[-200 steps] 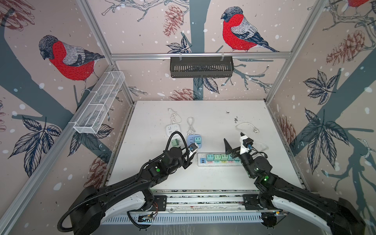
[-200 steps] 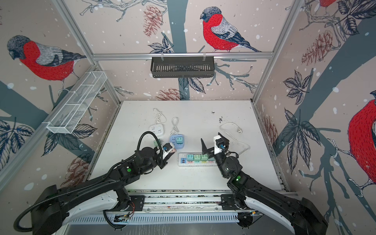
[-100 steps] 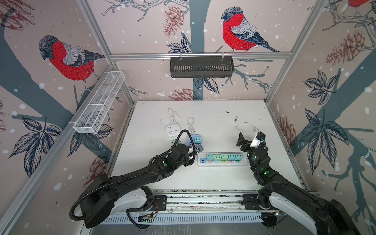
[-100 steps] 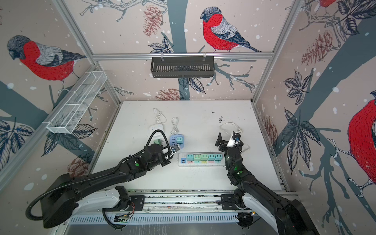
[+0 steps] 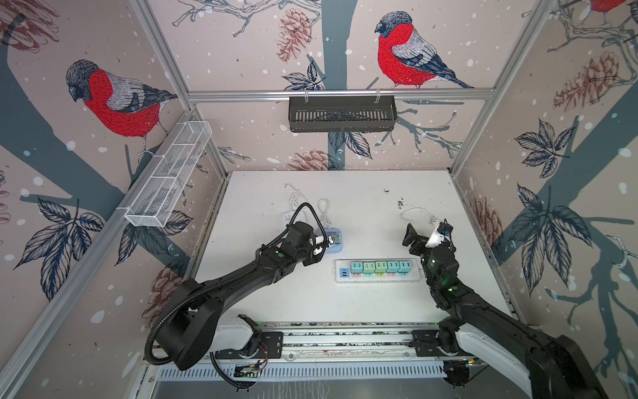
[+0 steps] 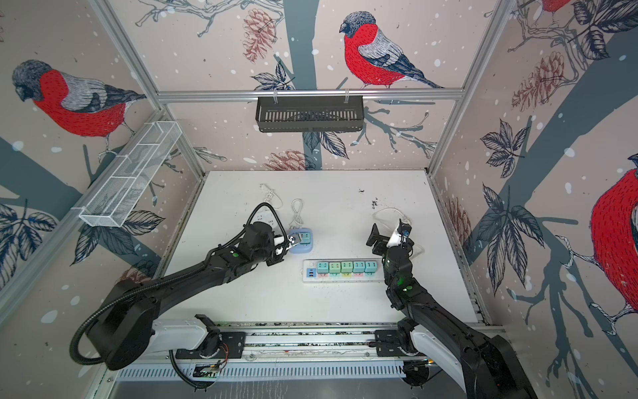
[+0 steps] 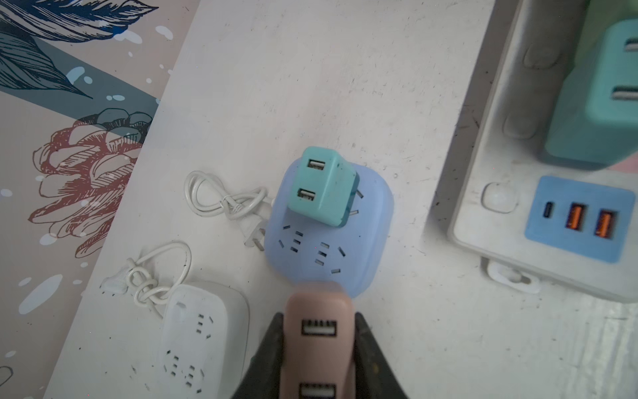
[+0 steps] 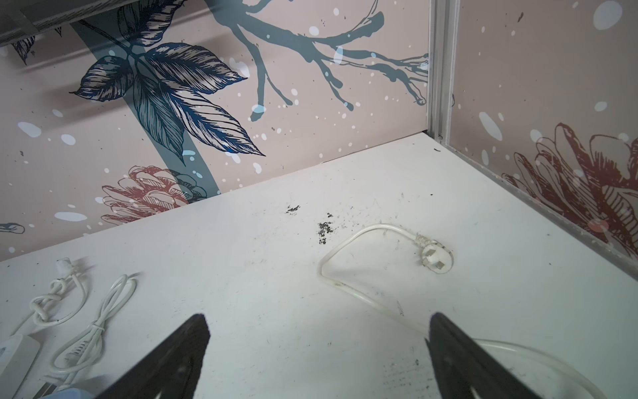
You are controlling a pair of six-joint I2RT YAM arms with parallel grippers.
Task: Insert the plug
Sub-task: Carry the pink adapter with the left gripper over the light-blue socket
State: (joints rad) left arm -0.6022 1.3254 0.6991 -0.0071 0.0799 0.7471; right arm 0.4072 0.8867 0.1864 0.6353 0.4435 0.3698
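Left wrist view: left gripper [image 7: 317, 333] clamps pink plug [image 7: 319, 345] by blue socket [image 7: 348, 252], toward the desk's [image 7: 345, 86] left edge; tilted teal plug [image 7: 321, 186] crowds it, so prongs may miss; right gripper [image 8: 317, 323] gapes empty

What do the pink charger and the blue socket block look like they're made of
Pink charger: likely matte moulded plastic; even colour, rounded edges, no glare. Blue socket block: probably plastic too, smooth satin face with a soft sheen and crisp slots.
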